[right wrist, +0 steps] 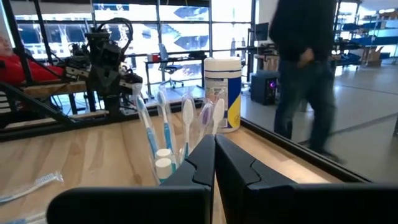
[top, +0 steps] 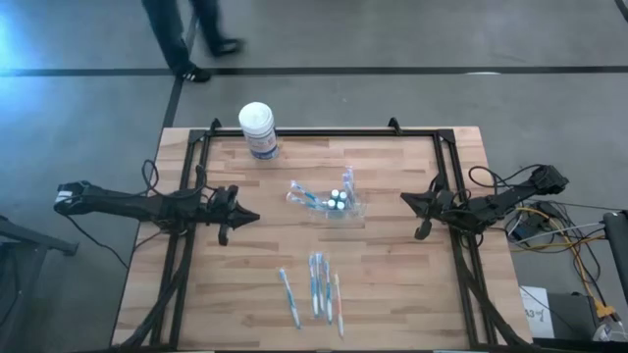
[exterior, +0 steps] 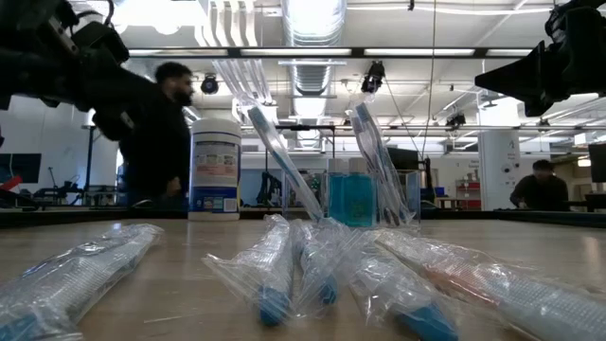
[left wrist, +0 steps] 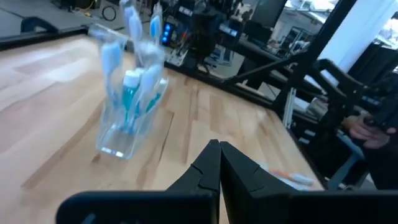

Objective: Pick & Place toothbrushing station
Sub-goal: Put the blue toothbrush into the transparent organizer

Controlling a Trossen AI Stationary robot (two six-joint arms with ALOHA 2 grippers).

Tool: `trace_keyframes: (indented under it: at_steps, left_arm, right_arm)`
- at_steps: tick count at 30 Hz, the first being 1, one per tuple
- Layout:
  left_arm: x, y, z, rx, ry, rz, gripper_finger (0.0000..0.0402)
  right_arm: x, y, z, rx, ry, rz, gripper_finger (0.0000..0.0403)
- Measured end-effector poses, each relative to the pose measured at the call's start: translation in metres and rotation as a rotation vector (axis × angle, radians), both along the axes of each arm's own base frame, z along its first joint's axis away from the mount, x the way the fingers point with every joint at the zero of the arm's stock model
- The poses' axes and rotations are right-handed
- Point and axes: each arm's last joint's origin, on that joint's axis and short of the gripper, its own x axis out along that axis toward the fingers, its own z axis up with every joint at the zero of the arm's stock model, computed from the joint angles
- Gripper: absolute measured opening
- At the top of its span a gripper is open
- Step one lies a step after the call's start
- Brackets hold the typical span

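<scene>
Nothing's been picked up yet, looks like the very start: the toothbrushing station [top: 339,203] sits mid-table with brushes in it, and both arms wait out at the sides. Left tool [top: 253,218] and right tool [top: 404,199] are both pressed together, holding nothing, so one needs to spread before reaching in. Wrapped toothbrushes [top: 315,289] lie near the front edge, a white canister [top: 258,129] at the back, neither really blocking.
</scene>
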Motion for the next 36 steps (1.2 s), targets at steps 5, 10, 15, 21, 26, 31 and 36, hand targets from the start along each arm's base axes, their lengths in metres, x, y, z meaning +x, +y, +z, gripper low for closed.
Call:
trace_keyframes:
  at_steps: [5, 10, 15, 21, 26, 31, 36]
  left_arm:
    - [0.005, -0.003, 0.011, 0.013, -0.007, -0.022, 0.0007]
    - [0.009, -0.004, 0.015, 0.067, 0.002, 0.026, 0.0036]
    - [0.014, -0.006, 0.019, 0.096, 0.027, 0.053, 0.0079]
    - [0.024, -0.017, 0.022, 0.095, 0.065, -0.058, 0.0115]
    - [0.033, -0.028, 0.023, 0.118, 0.094, -0.213, 0.0117]
    - [0.043, -0.036, 0.029, 0.144, 0.104, -0.254, 0.0117]
    - [0.051, -0.047, 0.034, 0.175, 0.110, -0.308, 0.0117]
  right_arm:
    - [0.000, 0.000, 0.000, 0.002, -0.001, 0.001, 0.0009]
    - [0.000, 0.000, 0.000, 0.000, 0.000, 0.000, 0.0009]
    - [0.000, 0.000, -0.001, 0.003, 0.005, 0.001, 0.0009]
    - [0.002, 0.001, -0.003, -0.009, 0.029, 0.001, 0.0009]
    - [0.003, 0.001, -0.003, -0.025, 0.041, -0.001, 0.0009]
    - [0.002, 0.001, -0.003, -0.022, 0.038, -0.001, 0.0009]
    - [0.002, 0.001, -0.003, -0.014, 0.035, -0.003, 0.0009]
